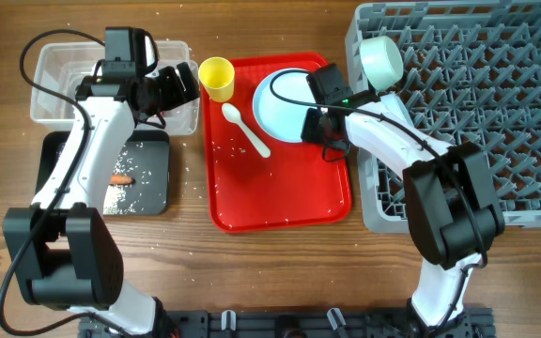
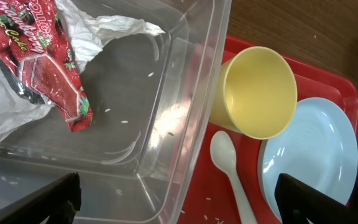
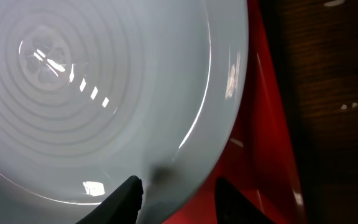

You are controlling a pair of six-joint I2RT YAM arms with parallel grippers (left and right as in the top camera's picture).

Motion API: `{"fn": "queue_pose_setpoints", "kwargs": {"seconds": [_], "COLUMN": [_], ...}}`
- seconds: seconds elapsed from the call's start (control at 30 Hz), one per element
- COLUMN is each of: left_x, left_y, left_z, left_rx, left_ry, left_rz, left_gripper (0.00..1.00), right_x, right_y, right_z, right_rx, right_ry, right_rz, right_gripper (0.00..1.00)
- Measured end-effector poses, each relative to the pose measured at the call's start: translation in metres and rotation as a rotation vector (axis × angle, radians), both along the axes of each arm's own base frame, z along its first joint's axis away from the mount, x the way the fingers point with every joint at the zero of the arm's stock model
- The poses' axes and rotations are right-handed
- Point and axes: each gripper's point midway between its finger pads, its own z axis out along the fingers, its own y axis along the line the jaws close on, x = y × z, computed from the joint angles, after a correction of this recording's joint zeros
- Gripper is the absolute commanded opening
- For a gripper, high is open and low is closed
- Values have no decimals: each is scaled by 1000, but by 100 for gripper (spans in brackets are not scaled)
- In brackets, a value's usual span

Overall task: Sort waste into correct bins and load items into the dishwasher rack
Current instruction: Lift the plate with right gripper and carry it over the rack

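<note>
Overhead, the flat red tray (image 1: 280,188) lies speckled with rice grains (image 1: 252,202). On it stand a small yellow cup (image 1: 216,77), a white plastic spoon (image 1: 245,130) and a round pale blue plate (image 1: 280,103). The right gripper (image 1: 317,131) is at the plate's right rim. Right of the tray sits the grey pegged dishwasher rack (image 1: 477,103), a pale bowl (image 1: 381,58) tilted in its near corner. Left of the tray are a clear tub (image 1: 59,80) and a black tub (image 1: 148,160) holding an orange stick (image 1: 120,178).

From the left wrist, the left gripper (image 2: 179,208) hangs spread wide and empty over the clear tub beside the tray. A crinkled red wrapper (image 2: 48,68) and a crumpled napkin (image 2: 104,28) lie inside.

From the right wrist, the glossy plate shows concentric rings. The dark fingers (image 3: 126,199) stand apart, straddling its rim above the tray.
</note>
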Motion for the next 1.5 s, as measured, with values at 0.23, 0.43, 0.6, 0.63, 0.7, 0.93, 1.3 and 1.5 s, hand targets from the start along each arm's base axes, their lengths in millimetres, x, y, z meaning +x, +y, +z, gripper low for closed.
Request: {"fn": "queue_pose_setpoints", "kwargs": {"seconds": [0.23, 0.43, 0.6, 0.63, 0.7, 0.93, 1.3, 1.5], "left_x": [0, 0, 0, 0, 0, 0, 0, 0], "left_y": [0, 0, 0, 0, 0, 0, 0, 0], "left_z": [0, 0, 0, 0, 0, 0, 0, 0], "left_rx": [0, 0, 0, 0, 0, 0, 0, 0], "left_ry": [0, 0, 0, 0, 0, 0, 0, 1], "left_rz": [0, 0, 0, 0, 0, 0, 0, 0], "left_gripper": [100, 100, 100, 100, 100, 100, 100, 100], "right_x": [5, 5, 6, 8, 19, -2, 17, 59], "right_y": [-1, 1, -6, -12, -20, -75, -232, -236], "right_z": [-5, -4, 5, 17, 66, 291, 321, 256], "right_rx": [-2, 3, 16, 22, 38, -113, -1138, -1342], "right_ry": [-9, -9, -10, -32, -150, -733, -603, -341], "right_rz": [-19, -20, 4, 13, 48, 47, -194, 93], "right_gripper": [6, 4, 4, 4, 4, 4, 4, 4]}}
